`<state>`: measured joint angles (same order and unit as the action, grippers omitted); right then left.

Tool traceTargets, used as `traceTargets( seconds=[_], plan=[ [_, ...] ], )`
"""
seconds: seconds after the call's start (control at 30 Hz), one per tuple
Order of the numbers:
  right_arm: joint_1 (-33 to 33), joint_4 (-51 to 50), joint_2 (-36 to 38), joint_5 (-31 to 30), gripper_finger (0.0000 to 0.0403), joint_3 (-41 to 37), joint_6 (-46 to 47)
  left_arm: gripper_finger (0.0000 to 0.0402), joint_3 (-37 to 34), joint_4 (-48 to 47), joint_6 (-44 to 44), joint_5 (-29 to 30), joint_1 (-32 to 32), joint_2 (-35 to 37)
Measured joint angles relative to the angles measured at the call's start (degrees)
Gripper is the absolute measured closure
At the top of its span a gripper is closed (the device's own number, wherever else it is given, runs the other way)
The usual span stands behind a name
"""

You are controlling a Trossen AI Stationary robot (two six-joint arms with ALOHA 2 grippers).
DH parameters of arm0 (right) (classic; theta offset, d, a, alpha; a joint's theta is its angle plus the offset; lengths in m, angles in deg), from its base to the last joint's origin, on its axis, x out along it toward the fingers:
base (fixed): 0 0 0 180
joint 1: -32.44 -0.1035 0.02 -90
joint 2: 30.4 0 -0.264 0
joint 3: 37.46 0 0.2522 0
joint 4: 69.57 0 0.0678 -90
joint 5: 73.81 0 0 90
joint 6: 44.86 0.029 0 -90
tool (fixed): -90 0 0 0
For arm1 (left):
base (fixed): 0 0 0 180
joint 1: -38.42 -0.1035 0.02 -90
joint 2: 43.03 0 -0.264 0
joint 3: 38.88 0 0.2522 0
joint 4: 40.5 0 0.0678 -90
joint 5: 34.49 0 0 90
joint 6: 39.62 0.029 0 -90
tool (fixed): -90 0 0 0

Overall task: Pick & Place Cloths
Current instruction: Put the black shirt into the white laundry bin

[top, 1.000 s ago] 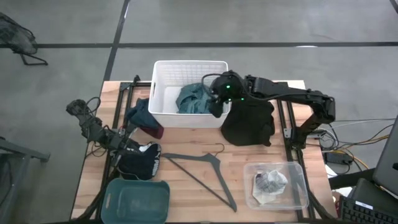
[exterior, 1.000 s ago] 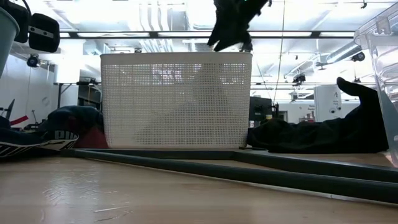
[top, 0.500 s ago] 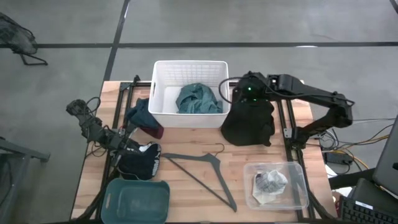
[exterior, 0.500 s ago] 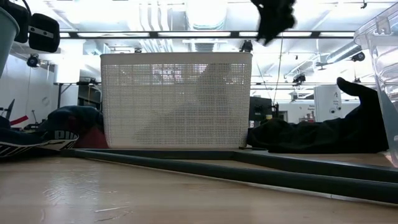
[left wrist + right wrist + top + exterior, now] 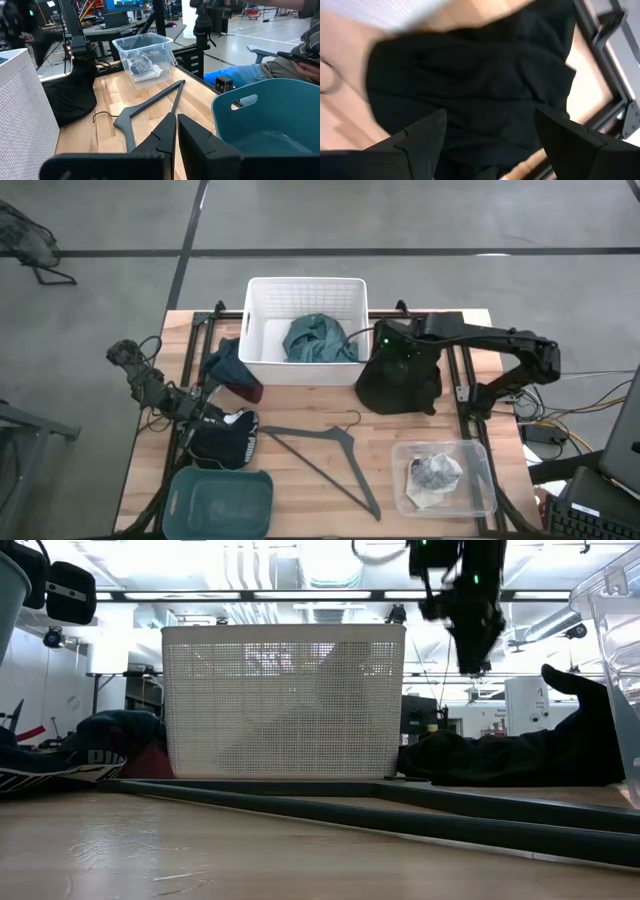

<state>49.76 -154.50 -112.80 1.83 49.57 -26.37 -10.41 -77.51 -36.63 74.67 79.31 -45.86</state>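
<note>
Nearest the table's front edge we see a teal plastic bin [image 5: 220, 500] w/ a handle slot on the left, and on the right a clear plastic tub [image 5: 443, 477] holding small white and pale-blue cloth pieces [image 5: 432, 473], crumpled; we can't separate them. Btwn the 2 lies a thin grey clothes hanger [image 5: 325, 457], flat on the wood table [image 5: 300, 500], its wire hook toward the far side.

The left gripper [image 5: 174, 131] sits low at the table's left by the dark navy cloth w/ white print [image 5: 228, 438]; its 2 dark fingers are pressed together, nothing btwn them. In the high view the gripper itself is hard to pick out against that bunched fabric.

Farther back, a dark teal cloth [image 5: 226, 365] and a sliver of maroon cloth [image 5: 252, 391] lie against the basket's left wall, partly tucked under each other.

The white slatted plastic basket [image 5: 258, 292] holds 1 teal cloth [image 5: 318, 338], rumpled. In the low view its perforated wall hides the contents.

Just right of the basket, the black cloth [image 5: 400, 385] lies heaped on the table. The right gripper [image 5: 385, 345] hangs over its near-basket edge, fingers spread wide, empty; its wrist view is blurred, black fabric filling the gap.
</note>
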Motion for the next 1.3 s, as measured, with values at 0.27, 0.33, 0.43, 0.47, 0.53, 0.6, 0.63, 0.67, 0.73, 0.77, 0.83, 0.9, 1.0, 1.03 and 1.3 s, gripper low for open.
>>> traceTargets(
  seconds=[0.27, 0.33, 0.43, 0.47, 0.53, 0.6, 0.63, 0.67, 0.73, 0.77, 0.83, 0.9, 1.0, 1.03, 1.3],
  plan=[
    [6.22, 7.11, -1.13, 1.16, 0.0116, -9.46, -4.52, 0.0378, -0.01, 0.0, 0.0, -0.01, 0.0, 0.0],
    [7.65, 9.46, -1.13, 2.19, 0.0118, -11.48, -5.34, 0.0378, 0.0, 0.0, -0.01, 0.01, 0.01, 0.0],
    [9.46, 11.98, -1.15, 3.4, 0.0118, -14.41, -5.78, 0.0378, -0.01, 0.0, -0.01, 0.01, -0.01, 0.0],
    [9.94, 12.58, -1.15, 3.55, 0.0115, -15.4, -5.93, 0.0378, 0.0, 0.0, 0.0, 0.0, 0.0, 0.0],
    [10.86, 13.41, -1.15, 3.69, 0.0109, -17.47, -6.05, 0.0378, -0.01, 0.0, -0.02, 0.0, -0.01, 0.0],
    [11.49, 14.85, -1.15, 4.13, 0.0103, -19.4, -6.04, 0.0378, -0.01, 0.02, 0.0, 0.0, 0.0, 0.0],
    [11.77, 15.37, -1.15, 4.2, 0.0099, -20.18, -5.88, 0.0378, -0.01, 0.0, 0.0, -0.01, 0.01, 0.0],
    [11.95, 15.78, -1.15, 4.23, 0.0096, -20.91, -5.73, 0.0378, -0.01, 0.0, 0.0, 0.0, 0.0, 0.0],
    [12.13, 16.98, -1.15, 4.45, 0.0091, -22.21, -5.63, 0.0378, 0.0, 0.0, 0.0, 0.02, -0.01, 0.0],
    [12.15, 17.55, -1.15, 4.65, 0.0089, -22.81, -5.59, 0.0378, -0.01, 0.0, -0.02, 0.0, 0.0, 0.0],
    [12.26, 18.99, -1.32, 6.05, 0.0086, -24.05, -5.42, 0.0378, 0.01, 0.0, 0.0, 0.01, -0.01, 0.0],
    [12.42, 20.71, -2.08, 7.26, 0.0085, -25.01, -5.15, 0.0378, 0.0, 0.02, -0.01, -0.01, 0.01, 0.0],
    [12.53, 21.82, -4.36, 8.22, 0.0092, -25.73, -5.12, 0.0378, -0.01, 0.0, -0.02, 0.02, 0.0, 0.0],
    [12.53, 22.08, -5.29, 8.31, 0.0095, -25.78, -5.1, 0.0378, -0.01, 0.02, 0.0, 0.0, -0.01, 0.0],
    [12.51, 23.05, -11.82, 8.5, 0.0145, -25.38, -5.07, 0.0378, -0.01, 0.0, -0.01, -0.01, 0.0, 0.0]
  ],
)
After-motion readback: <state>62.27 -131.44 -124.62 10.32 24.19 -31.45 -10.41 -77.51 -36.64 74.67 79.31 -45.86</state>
